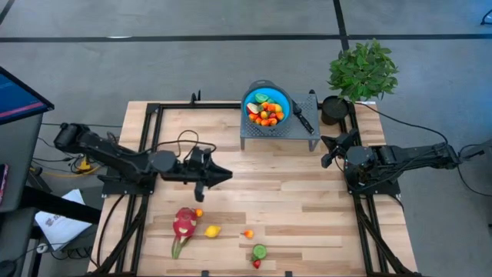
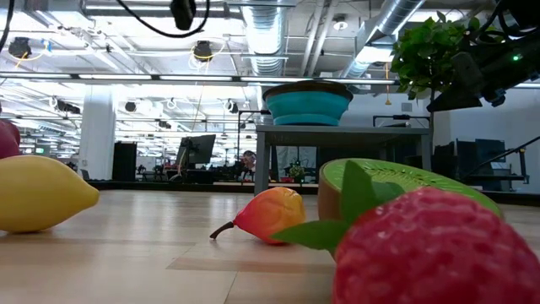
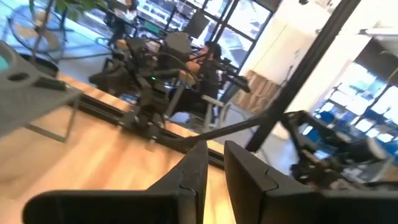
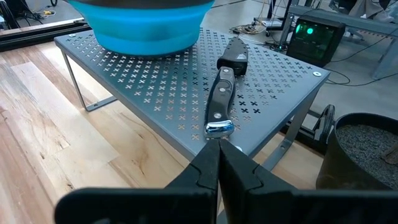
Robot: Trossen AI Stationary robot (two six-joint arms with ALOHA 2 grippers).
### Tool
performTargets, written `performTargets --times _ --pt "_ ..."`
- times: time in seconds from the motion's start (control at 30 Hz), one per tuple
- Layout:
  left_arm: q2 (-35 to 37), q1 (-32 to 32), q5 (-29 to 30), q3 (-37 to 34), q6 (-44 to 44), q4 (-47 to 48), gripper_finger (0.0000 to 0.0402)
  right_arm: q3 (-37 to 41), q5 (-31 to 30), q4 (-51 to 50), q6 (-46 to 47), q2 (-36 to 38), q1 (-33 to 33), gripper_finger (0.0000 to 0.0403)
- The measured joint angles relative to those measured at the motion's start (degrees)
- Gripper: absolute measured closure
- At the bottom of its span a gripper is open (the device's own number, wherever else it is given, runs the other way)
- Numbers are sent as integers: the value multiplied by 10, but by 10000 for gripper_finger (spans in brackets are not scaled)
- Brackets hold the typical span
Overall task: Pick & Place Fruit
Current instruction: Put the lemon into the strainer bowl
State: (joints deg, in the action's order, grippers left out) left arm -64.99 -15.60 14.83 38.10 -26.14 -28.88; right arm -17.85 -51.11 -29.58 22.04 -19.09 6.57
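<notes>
Left tool (image 1: 223, 175) is hovering over the middle of the worktop (image 1: 307, 208), its fingers (image 3: 198, 171) standing nearly together with a thin gap between them and holding nothing. Right tool (image 1: 329, 151) is sitting near the right edge of the worktop, fingers pressed together and empty, its tip pointing at the butt of the knife (image 4: 222, 93).

The knife is lying on the grey perforated stand (image 1: 304, 131) at the far edge of the worktop, just beside the blue bowl (image 1: 281, 98). The bowl is resting on the same stand and is holding a heap of small fruit (image 1: 266, 113), orange, red, yellow and green.

Loose fruit is lying along the near edge of the worktop. The dragon fruit (image 1: 183, 225) is lying toward the near left, with a small orange fruit (image 1: 198, 213) just beside it. A lemon (image 1: 212, 231) is lying near the dragon fruit's right side. A small pear (image 1: 248, 234) is lying further right. A halved kiwi (image 1: 260, 251) and a red berry (image 1: 257, 264) are lying side by side at the near edge.

A potted plant (image 1: 361, 71) is standing at the far right corner.
</notes>
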Motion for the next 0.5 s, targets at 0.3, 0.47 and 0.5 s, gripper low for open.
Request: performTargets --times 0.3,0.47,0.5 --pt "7 -25 7 -4 -31 -13 353 0 0 0 0 0 0 403" --pt "7 -19 37 -4 -29 -12 353 0 0 0 0 0 0 403" --pt "7 -17 38 -4 -28 -12 353 0 0 0 0 0 0 403"
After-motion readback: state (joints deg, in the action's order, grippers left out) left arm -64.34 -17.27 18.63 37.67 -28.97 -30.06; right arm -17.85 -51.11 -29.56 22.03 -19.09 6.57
